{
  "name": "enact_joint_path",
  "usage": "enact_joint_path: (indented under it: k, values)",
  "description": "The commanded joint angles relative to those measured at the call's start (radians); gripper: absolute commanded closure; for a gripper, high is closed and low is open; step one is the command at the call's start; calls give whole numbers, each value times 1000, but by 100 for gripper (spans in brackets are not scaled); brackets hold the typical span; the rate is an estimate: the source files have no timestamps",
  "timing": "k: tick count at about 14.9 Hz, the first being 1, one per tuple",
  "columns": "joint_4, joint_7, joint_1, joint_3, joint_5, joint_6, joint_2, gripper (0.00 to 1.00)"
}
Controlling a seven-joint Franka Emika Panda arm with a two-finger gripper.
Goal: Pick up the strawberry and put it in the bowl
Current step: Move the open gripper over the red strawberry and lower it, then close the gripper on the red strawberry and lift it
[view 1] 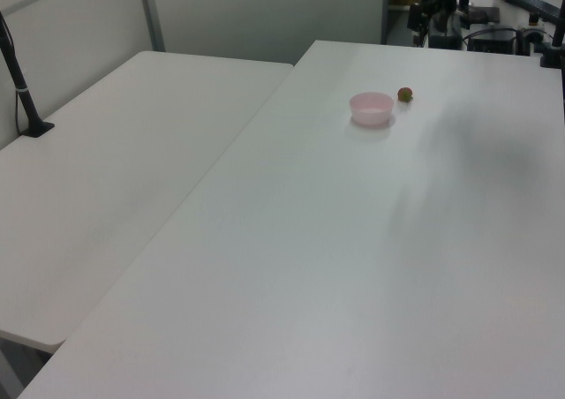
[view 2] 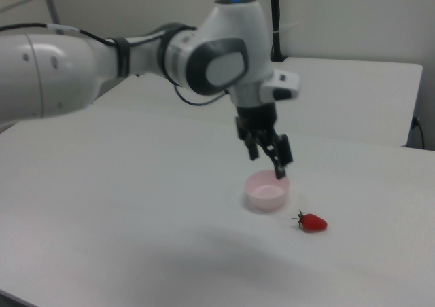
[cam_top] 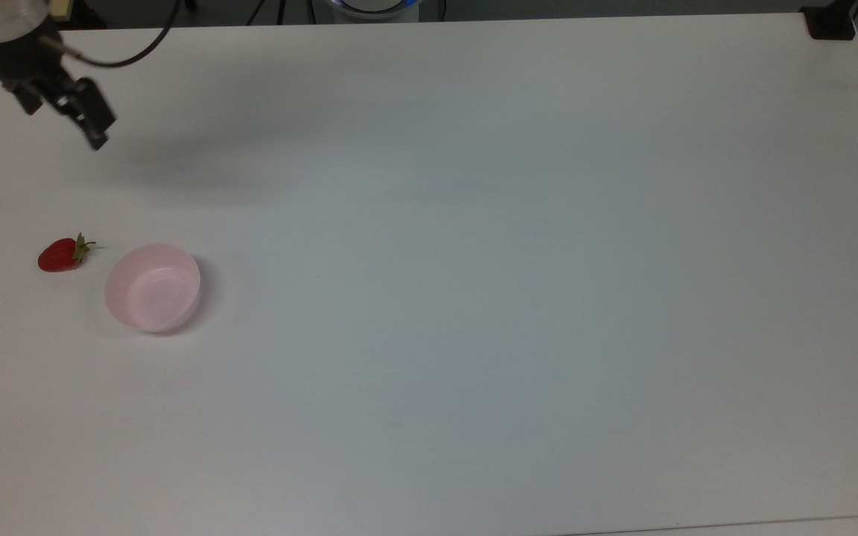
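Glossy red strawberry point(cam_top: 62, 254) near the desk's point(cam_top: 474, 298) top-view left edge, beside the bowl point(cam_top: 152, 287): probably light, slippery; best gripped across its body. Pincer point(view 2: 266, 163) aloft, fingers apart.

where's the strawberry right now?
The strawberry lies on the table near the top view's left edge, just left of the bowl and not touching it. The gripper is up above it in the top view, well clear.
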Motion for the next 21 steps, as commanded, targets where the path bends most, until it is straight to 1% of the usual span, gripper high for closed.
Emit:
enact_joint_path:
  k: [1, 3, 5, 8, 11, 14, 17, 19, 20, 21]
  values:
    - [-5, 143, -70, 0, 40, 138, 64, 0]
    - [-5, 231, -75, 0, 40, 208, 112, 0]
    - [-5, 342, -96, 0, 44, 323, 156, 0]
    - [-7, 417, -102, 0, 53, 435, 217, 0]
    - [-7, 445, -101, 0, 57, 508, 273, 0]
    - [-7, 445, -96, 2, 59, 517, 294, 9]
    - [-7, 445, -79, 5, 59, 520, 316, 10]
    - [-11, 447, -69, 8, 59, 555, 331, 11]
    - [-14, 453, -66, 9, 57, 580, 343, 15]
    - [-14, 456, -64, 11, 54, 583, 351, 16]
